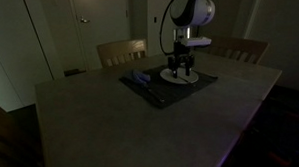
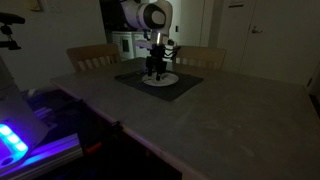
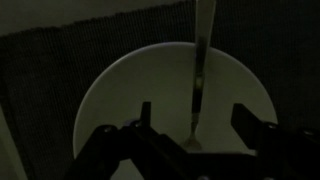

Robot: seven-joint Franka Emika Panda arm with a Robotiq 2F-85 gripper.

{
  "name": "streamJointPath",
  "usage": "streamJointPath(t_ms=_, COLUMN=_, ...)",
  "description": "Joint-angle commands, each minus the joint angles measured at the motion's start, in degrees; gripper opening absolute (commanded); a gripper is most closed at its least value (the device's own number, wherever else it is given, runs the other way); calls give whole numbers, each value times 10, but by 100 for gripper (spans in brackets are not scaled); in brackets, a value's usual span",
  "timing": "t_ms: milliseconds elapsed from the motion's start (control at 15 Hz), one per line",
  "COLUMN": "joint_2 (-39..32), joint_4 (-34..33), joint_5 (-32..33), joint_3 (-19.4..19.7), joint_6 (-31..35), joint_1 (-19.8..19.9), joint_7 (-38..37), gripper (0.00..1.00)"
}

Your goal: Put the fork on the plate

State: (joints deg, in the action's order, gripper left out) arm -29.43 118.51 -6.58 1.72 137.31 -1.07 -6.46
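Observation:
In the wrist view the round white plate [image 3: 120,95] lies on the dark placemat [image 3: 60,60]. A metal fork [image 3: 200,70] lies across the plate, tines toward my gripper, with its handle reaching over the far rim. My gripper [image 3: 195,107] is open, one finger on each side of the fork, not touching it. In both exterior views the gripper [image 1: 180,64] [image 2: 155,68] hangs just above the plate [image 1: 192,79] [image 2: 170,79]. The fork is too small to make out there.
The placemat [image 1: 160,93] [image 2: 185,88] lies at the far side of a large grey table [image 1: 121,125]. A bluish item [image 1: 139,81] lies on the mat beside the plate. Wooden chairs [image 1: 121,51] [image 1: 238,50] stand behind the table. A lit device [image 2: 15,140] sits nearby.

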Motion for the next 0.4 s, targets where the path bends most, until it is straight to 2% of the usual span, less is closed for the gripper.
streamJointPath(t_ms=0, joint_2=50, joint_4=7, joint_5=27, joint_3=3, joint_6=-56, joint_1=-2, joint_7=-2, gripper=100)
streamJointPath(t_ms=333, joint_2=85, joint_4=-16, joint_5=31, joint_3=-11, joint_6=-163, joint_1=0, joint_7=19, gripper=100)
